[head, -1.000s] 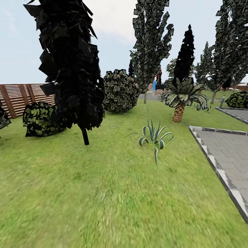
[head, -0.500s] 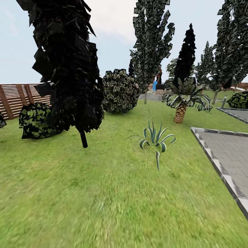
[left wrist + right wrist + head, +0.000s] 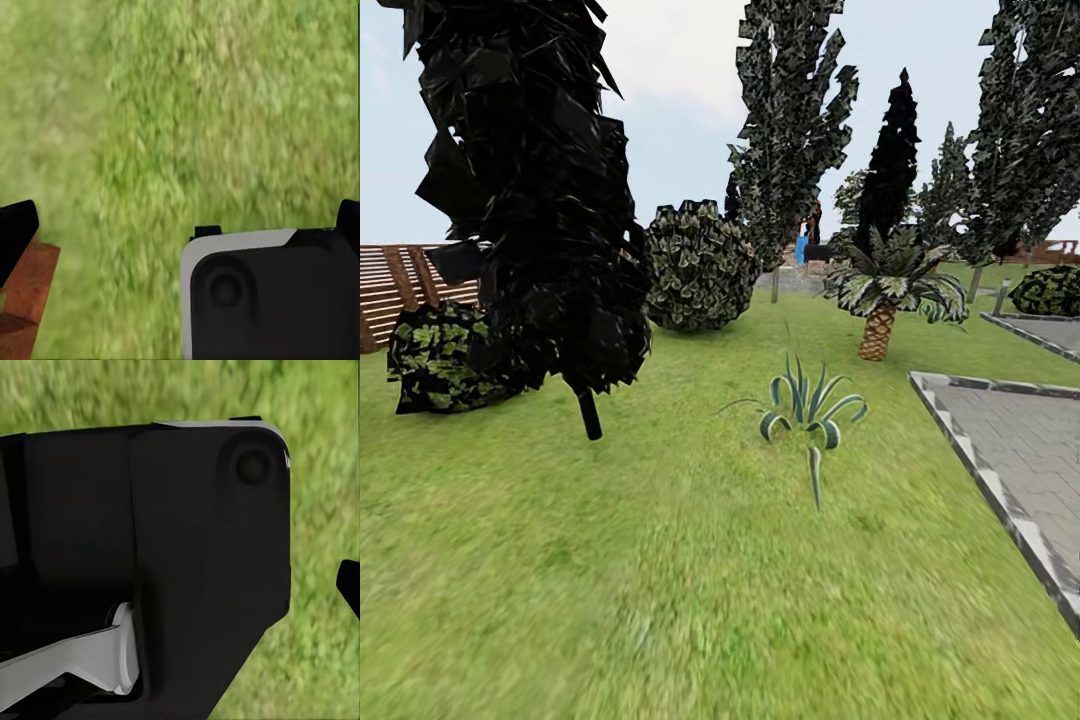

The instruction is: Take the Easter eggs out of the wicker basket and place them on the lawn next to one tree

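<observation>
Robot is in transit across the lawn (image 3: 690,590); the step in hand is judged to be locating the wicker basket, and neither basket nor Easter eggs are on view in any frame.

Head view, left to right: a brown slat fence (image 3: 390,285) at the edge; a low bush (image 3: 435,355) before it; a dark cone-shaped tree (image 3: 530,200) on a thin stem, close by; a round bush (image 3: 695,265) further back; a tall thin conifer (image 3: 790,130); a striped spiky plant (image 3: 808,405) standing alone on the grass; a short palm (image 3: 885,290) with scaly trunk; grey paving (image 3: 1025,445) with a pale kerb at right.

Both wrist views show blurred grass beyond dark robot bodywork. State of left claw and right claw: the left is open, its fingertips wide apart; the right looks open too, with one fingertip in view at the right edge.

To do the step well: keep to the grass, pass between the dark tree and the spiky plant with margin on both, stay off the kerb, and scan for the small tan basket. Any of the trees here will do for the drop point.

Against the frame 1 second ago: the dark tree, low bush and fence sit further left and the tree larger, the spiky plant lower. The whole picture shifts, so the camera has advanced; the things have not moved.
</observation>
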Motion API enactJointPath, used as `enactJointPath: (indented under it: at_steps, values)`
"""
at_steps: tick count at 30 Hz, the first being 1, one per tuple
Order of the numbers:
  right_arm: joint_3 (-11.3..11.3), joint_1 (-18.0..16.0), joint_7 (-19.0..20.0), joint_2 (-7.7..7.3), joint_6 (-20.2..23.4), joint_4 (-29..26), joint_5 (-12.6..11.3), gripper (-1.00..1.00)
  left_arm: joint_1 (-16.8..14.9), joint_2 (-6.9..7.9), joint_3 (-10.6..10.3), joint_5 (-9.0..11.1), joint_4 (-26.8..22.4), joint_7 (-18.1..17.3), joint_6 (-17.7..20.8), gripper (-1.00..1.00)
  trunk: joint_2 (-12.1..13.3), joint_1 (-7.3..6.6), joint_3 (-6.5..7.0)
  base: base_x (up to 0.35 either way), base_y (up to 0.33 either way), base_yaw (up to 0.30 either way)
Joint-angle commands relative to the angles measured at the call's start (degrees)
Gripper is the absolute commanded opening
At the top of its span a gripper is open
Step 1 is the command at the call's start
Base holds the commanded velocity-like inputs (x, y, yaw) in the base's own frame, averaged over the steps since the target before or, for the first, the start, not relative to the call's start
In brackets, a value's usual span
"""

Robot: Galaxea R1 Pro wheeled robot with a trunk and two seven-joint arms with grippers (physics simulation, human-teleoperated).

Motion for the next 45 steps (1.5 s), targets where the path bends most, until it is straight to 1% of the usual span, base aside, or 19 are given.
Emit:
enactJointPath:
  at_steps: [1,10,22,28,45]
  values:
    - [-0.3,0.0,0.0,0.02,-0.2,0.0,0.0,1.00,0.0,0.02,-0.2,0.0,0.0,0.1,-0.2,1.00,0.0,0.05,0.02,0.277,0.000,-0.202]
    - [-0.4,0.0,0.0,-0.03,-0.2,0.0,0.0,1.00,0.0,0.02,-0.2,0.0,0.0,0.1,-0.2,1.00,0.0,0.05,0.24,0.249,0.004,-0.220]
    - [-0.4,0.0,0.0,0.01,-0.2,0.0,0.0,1.00,0.0,0.02,-0.2,0.0,0.0,0.1,-0.2,1.00,0.0,0.05,0.27,0.308,0.038,-0.021]
    - [-0.3,0.0,0.0,0.02,-0.2,0.0,0.0,1.00,0.0,0.02,-0.2,0.0,0.0,0.1,-0.2,1.00,0.0,0.05,0.28,0.328,0.004,0.195]
    - [-0.3,0.0,0.0,0.02,-0.2,0.0,0.0,1.00,0.0,0.02,-0.2,0.0,0.0,0.1,-0.2,1.00,0.0,0.05,0.28,0.330,0.000,0.279]
